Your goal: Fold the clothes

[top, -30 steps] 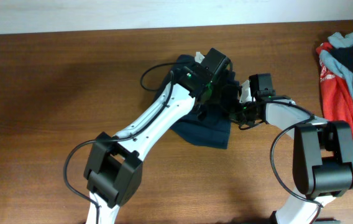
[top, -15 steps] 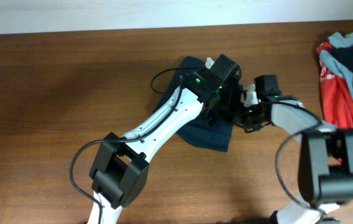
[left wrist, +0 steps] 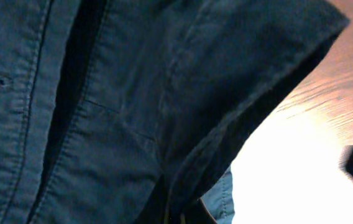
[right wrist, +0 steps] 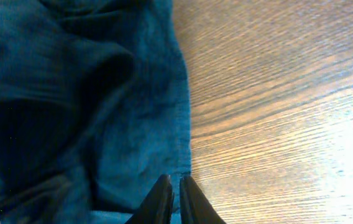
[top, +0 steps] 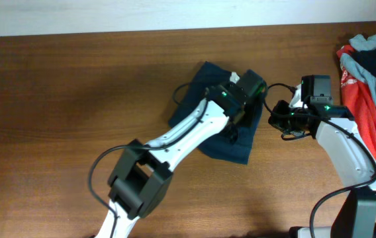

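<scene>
The clothes (top: 204, 82), a dark navy garment, lie bunched at the table's middle. My left gripper (top: 244, 106) is over their right part. In the left wrist view the cloth (left wrist: 102, 124) fills the frame and a raised fold runs down into the dark fingertips (left wrist: 186, 218), which look shut on it. My right gripper (top: 277, 119) is at the garment's right edge. In the right wrist view its fingers (right wrist: 176, 186) are pressed nearly together at the cloth's (right wrist: 102, 93) edge corner, not pinching it.
A pile of other garments lies at the right table edge: a red one with white print (top: 357, 99) and a light grey-blue one (top: 373, 49). Brown wooden table (top: 75, 99) stretches left of the clothes.
Both grippers have moved to the right, and the navy garment's right side has been drawn rightward with the left one, so it lies more spread out.
</scene>
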Robot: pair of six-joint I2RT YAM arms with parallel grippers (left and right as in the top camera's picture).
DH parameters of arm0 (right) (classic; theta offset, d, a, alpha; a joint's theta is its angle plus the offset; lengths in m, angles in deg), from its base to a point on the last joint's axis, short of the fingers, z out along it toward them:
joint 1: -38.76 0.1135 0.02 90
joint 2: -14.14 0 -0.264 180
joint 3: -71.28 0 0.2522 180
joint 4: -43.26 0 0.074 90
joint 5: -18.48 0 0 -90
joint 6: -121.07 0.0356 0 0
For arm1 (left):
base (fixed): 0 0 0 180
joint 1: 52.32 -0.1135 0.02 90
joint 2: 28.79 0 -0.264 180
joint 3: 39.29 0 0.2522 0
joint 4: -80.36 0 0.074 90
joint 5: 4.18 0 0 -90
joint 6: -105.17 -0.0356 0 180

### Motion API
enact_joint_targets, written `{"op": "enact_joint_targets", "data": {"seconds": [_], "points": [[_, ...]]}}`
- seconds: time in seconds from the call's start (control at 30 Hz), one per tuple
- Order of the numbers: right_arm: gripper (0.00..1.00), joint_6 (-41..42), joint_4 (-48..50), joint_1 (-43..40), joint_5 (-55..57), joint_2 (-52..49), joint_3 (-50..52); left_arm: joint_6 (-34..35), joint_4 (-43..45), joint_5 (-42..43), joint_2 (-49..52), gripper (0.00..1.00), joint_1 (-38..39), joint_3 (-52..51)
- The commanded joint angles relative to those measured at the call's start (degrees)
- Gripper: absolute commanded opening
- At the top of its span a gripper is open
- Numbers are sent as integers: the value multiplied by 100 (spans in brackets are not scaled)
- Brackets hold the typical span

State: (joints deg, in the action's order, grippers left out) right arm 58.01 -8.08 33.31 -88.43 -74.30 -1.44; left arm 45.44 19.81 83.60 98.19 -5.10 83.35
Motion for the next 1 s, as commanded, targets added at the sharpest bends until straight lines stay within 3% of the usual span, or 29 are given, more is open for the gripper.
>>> {"op": "enact_joint_targets", "data": {"seconds": [0.0,0.1,0.2,0.3,0.43,0.5,0.57,0.63,0.8,0.87,0.97], "points": [[12,59,-94,-142,127,94,2,232,87,201,380,14,68,105],[11,57,-186,-240,107,94,2,199,116,269,505,41,74,105],[12,50,-256,-249,109,94,2,-313,11,240,442,57,39,249],[12,9,-297,-249,109,94,2,-339,-708,96,282,61,-140,929],[15,-170,-299,-249,63,94,2,-640,-1834,-323,76,76,-566,2011],[15,-828,-173,-243,-483,94,2,-881,-2194,-509,59,79,-883,2260],[15,-1397,-28,-232,-1134,94,2,-935,-2345,-507,61,77,-1082,2243],[15,-1646,127,-155,-1572,94,2,-942,-2465,-468,92,63,-1296,2157],[9,-1987,752,518,-1650,-17,2,-1808,-2328,-170,365,9,-1628,1799],[10,-2223,1071,868,-1582,-144,2,-2037,-2227,-35,566,1,-1633,1700],[10,-2205,1554,1126,-1283,-505,2,-2098,-2214,-55,1043,0,-1633,1685]]}}
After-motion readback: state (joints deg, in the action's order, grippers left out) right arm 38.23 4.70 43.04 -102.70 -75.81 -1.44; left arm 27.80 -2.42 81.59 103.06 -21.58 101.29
